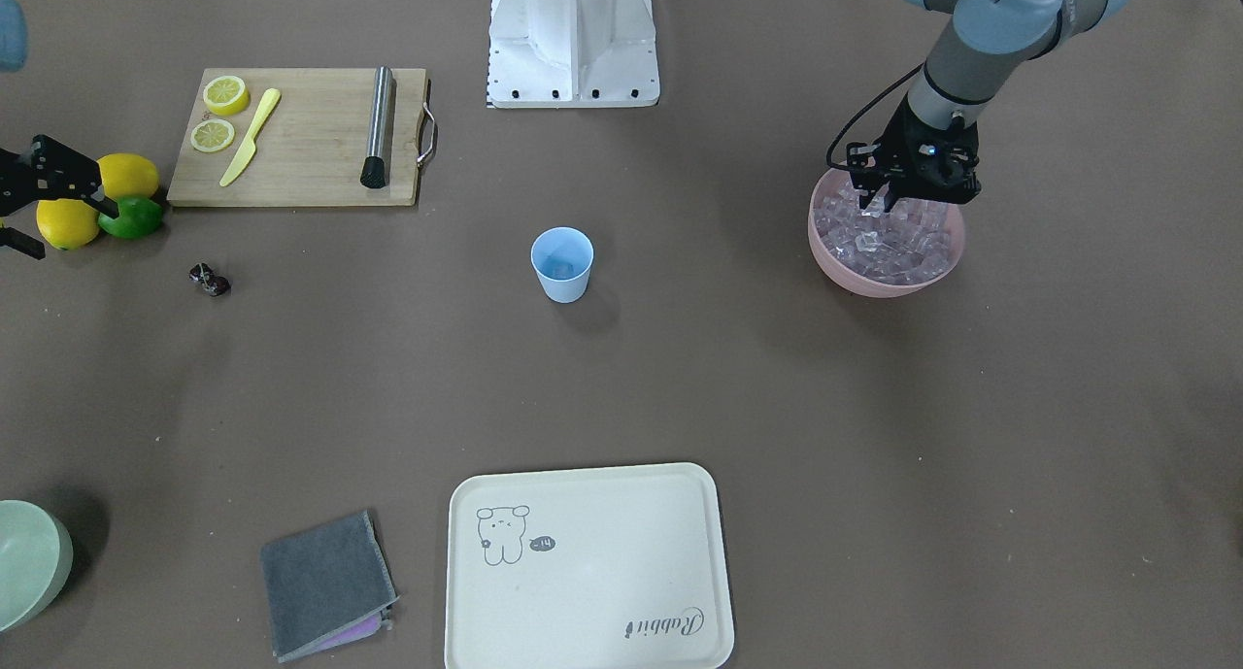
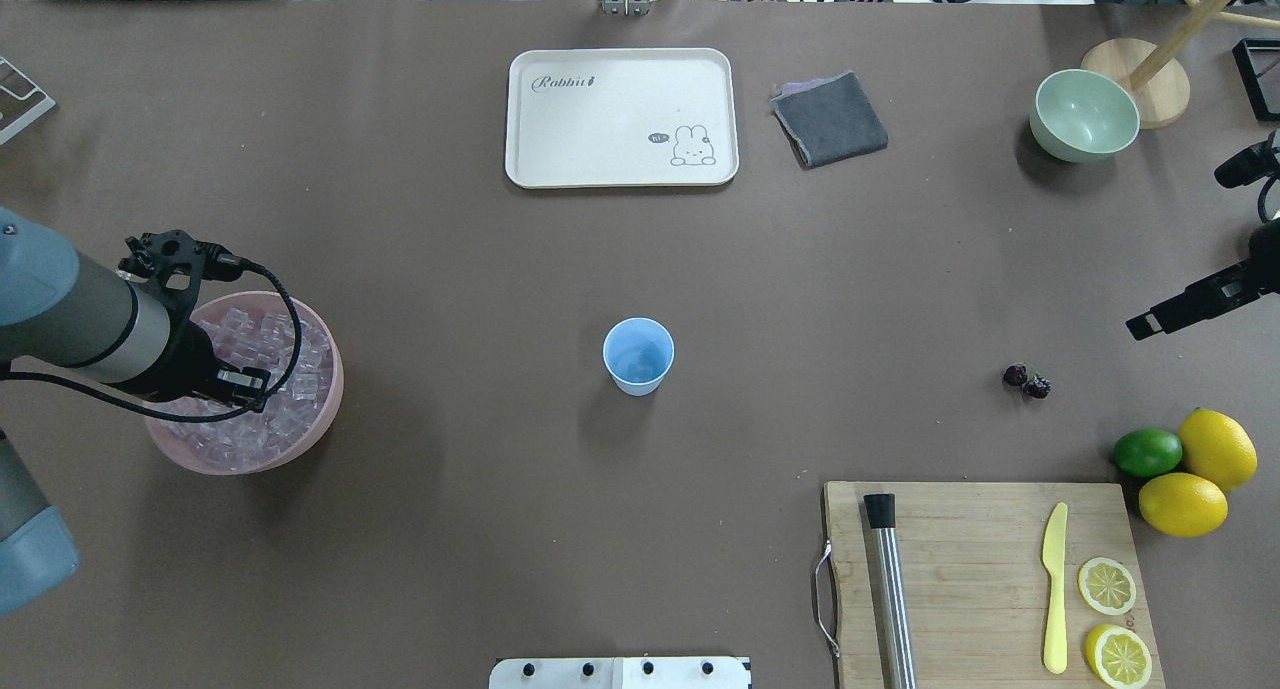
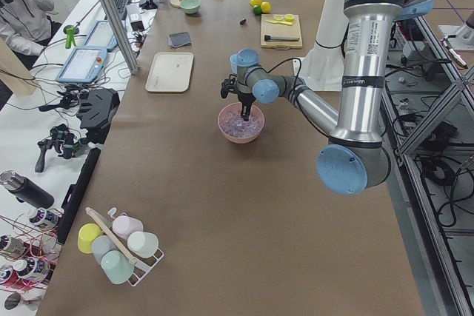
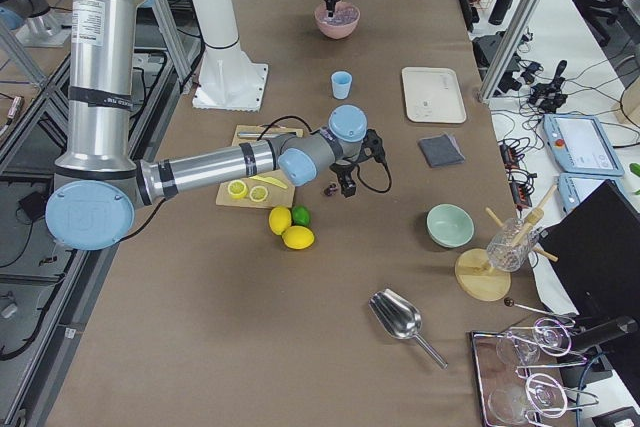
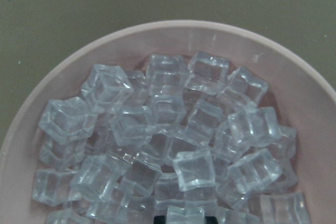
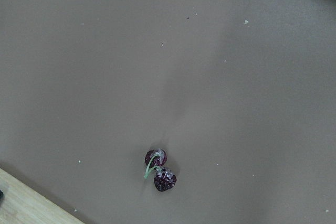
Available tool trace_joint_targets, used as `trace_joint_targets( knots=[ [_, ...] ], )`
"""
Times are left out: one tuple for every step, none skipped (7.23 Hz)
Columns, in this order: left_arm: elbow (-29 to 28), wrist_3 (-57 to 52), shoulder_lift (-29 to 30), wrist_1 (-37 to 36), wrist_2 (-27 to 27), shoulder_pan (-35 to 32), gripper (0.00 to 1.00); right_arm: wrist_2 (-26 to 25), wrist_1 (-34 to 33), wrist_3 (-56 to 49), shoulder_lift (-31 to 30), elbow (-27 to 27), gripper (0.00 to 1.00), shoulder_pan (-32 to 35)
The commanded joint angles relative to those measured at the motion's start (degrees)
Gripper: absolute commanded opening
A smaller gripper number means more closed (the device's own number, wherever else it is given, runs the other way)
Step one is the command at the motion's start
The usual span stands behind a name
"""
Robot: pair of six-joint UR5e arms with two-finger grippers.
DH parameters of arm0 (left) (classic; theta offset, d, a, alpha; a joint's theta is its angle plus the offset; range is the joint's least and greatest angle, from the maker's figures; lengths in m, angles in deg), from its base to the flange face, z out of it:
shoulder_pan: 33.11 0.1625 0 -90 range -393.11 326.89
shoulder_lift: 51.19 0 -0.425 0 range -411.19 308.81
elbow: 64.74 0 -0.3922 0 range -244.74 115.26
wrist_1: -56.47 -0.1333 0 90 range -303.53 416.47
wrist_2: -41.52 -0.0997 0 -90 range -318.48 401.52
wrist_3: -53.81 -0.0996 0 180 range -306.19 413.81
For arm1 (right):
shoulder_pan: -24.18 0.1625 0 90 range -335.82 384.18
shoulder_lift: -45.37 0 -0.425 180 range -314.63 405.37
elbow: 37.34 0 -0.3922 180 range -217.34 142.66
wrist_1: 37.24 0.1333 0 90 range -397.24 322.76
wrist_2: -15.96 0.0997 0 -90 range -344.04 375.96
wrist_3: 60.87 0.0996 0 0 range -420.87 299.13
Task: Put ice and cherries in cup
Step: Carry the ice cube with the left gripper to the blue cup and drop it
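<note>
Left gripper (image 1: 886, 203) is nose-down in the round pink plastic bowl (image 1: 882, 284), tips just above the heap of small clear glossy plastic ice cubes (image 5: 194, 169). In the wrist view one cube sits between the two dark tips at the bottom edge. I can't tell whether the jaws are clamped on it or just straddling it.

Step in hand, I'd say: pick one cube.
- Close on flat faces, not corners. These cubes look slick and would likely squirt out.
- Lift straight up and clear the bowl rim before going sideways.
- Watch for a neighbour cube riding up wedged against a finger. It could drop on the table.

Target is the small pale blue tapered plastic cup (image 1: 562, 264), upright mid-table, well apart from the bowl. I can't tell if anything is in it. The mouth is narrow, so centre over it and release low so the cube doesn't bounce out or tip the cup.

Right gripper (image 4: 346, 187) hangs above the table at the far side. It looks open and is holding nothing. The small dark maroon glossy pair of cherries (image 1: 210, 280) lies on the brown table just below it, untouched.
</note>
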Motion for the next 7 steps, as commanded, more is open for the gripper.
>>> trace_joint_targets(
  knots=[
    [1.3,8.4,9.1,-0.5,1.4,-0.8,0.0,0.0,0.0,1.0,0.2,-0.1,0.99,0.0],
    [-2.6,15.3,16.4,-0.6,1.4,-0.3,0.0,0.0,0.0,1.0,0.3,-0.1,0.99,0.0],
    [-5.8,18.7,21.5,-0.6,1.4,1.8,0.0,-0.2,0.0,0.9,0.4,0.1,0.99,0.0],
    [-8.0,21.6,25.0,-0.6,0.9,4.0,0.0,-0.1,0.0,0.9,0.5,0.0,0.99,0.0],
    [-13.1,23.8,30.8,-0.5,0.5,5.4,0.0,-0.1,0.0,0.9,0.5,-0.1,0.99,0.0],
    [-18.8,25.7,36.2,-0.2,-1.5,6.9,0.0,0.0,0.1,0.9,0.5,-0.1,0.99,0.0],
    [-20.8,27.3,38.3,-0.1,-3.2,8.4,0.0,-0.1,0.1,0.9,0.5,-0.1,0.99,-0.1]
  ],
)
